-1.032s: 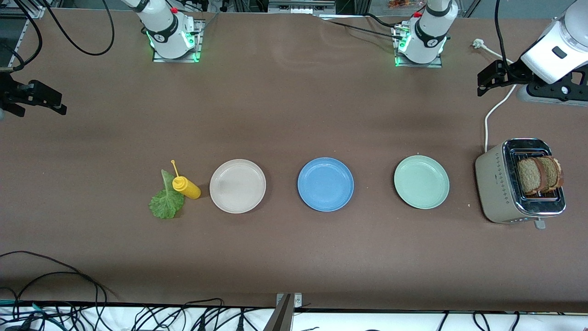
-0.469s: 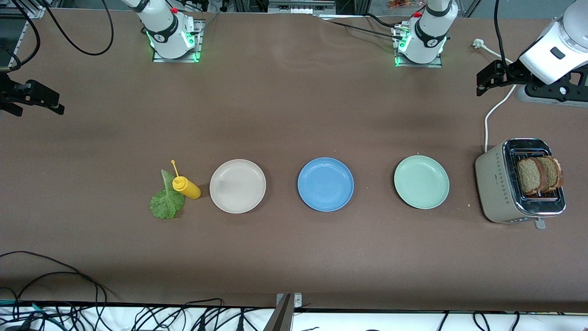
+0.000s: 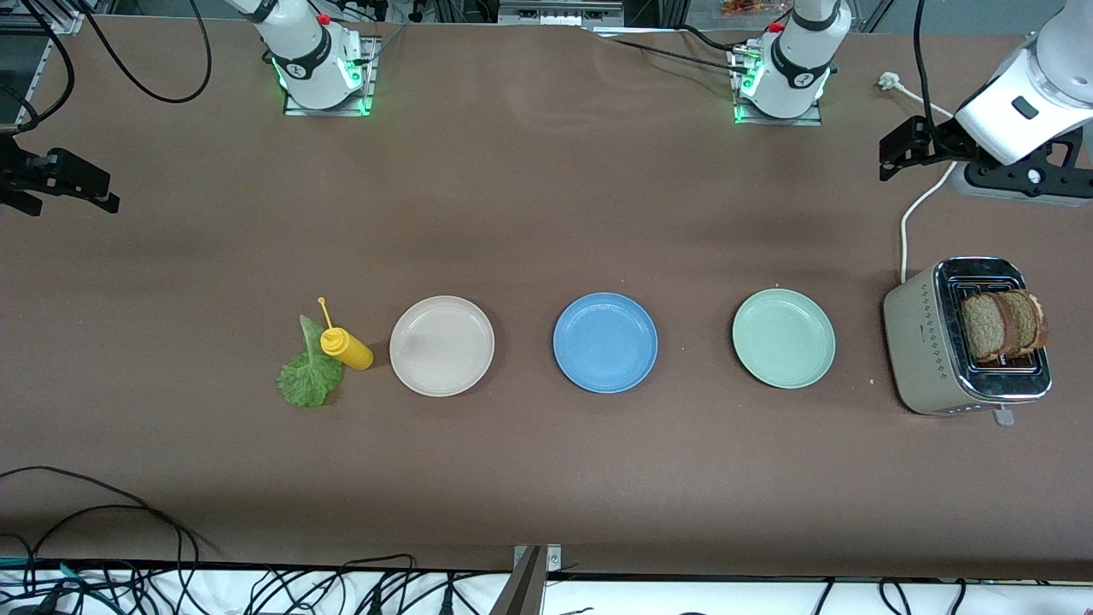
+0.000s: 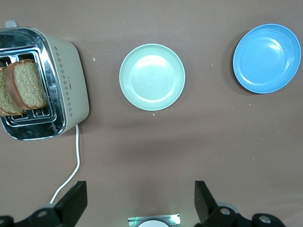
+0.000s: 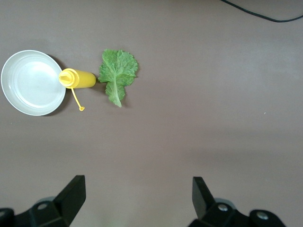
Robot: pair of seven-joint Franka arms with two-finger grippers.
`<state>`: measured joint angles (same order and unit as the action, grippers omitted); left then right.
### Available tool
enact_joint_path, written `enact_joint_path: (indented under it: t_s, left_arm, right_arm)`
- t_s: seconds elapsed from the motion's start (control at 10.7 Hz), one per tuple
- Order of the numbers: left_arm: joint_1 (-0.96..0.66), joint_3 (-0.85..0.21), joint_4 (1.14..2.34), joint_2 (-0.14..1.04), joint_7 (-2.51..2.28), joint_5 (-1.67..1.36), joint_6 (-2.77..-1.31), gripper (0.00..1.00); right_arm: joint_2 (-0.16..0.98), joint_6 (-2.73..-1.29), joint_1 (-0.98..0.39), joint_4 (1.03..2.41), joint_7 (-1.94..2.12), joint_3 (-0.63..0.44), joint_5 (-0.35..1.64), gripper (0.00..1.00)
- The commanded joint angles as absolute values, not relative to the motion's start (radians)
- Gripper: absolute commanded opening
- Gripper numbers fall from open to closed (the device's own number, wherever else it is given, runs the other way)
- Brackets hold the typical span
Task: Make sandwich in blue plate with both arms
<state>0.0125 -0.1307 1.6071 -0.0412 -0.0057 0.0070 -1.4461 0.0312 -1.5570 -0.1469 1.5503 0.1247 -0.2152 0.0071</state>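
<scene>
The blue plate (image 3: 605, 342) (image 4: 267, 57) sits bare at mid-table. The sandwich's parts lie apart. Two brown bread slices (image 3: 1001, 325) (image 4: 26, 87) stand upright in the toaster (image 3: 926, 346) (image 4: 68, 85) at the left arm's end. A green lettuce leaf (image 3: 309, 376) (image 5: 117, 73) lies flat toward the right arm's end. My left gripper (image 3: 1025, 179) (image 4: 140, 203) hangs open and holding nothing, high over the bare table between the toaster and the robots' bases. My right gripper (image 3: 26, 184) (image 5: 137, 201) hangs open and holding nothing over the right arm's end of the table.
A yellow squeeze bottle (image 3: 346, 348) (image 5: 78, 78) lies touching the lettuce, beside a beige plate (image 3: 441, 345) (image 5: 31, 82). A pale green plate (image 3: 783, 338) (image 4: 151, 76) sits between the blue plate and the toaster. The toaster's white cord (image 3: 918, 205) runs toward the bases.
The left arm has drifted slightly inward. The right gripper has shifted a little toward its table end. Both stay open; nothing on the table has moved.
</scene>
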Motion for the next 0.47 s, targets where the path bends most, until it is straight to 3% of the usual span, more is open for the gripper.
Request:
enact_joint_path:
  t_s: [0.0,0.38]
  left_arm:
    - [0.015,-0.127,1.560,-0.009,0.009,0.002,-1.430,1.00]
    - [0.008,-0.129,1.560,-0.006,0.002,0.003,-1.430,1.00]
  right_arm:
    - [0.031,-1.532,-0.146,1.531,0.140,-0.218,0.008,1.00]
    - [0.032,-1.532,-0.146,1.531,0.140,-0.216,0.008,1.00]
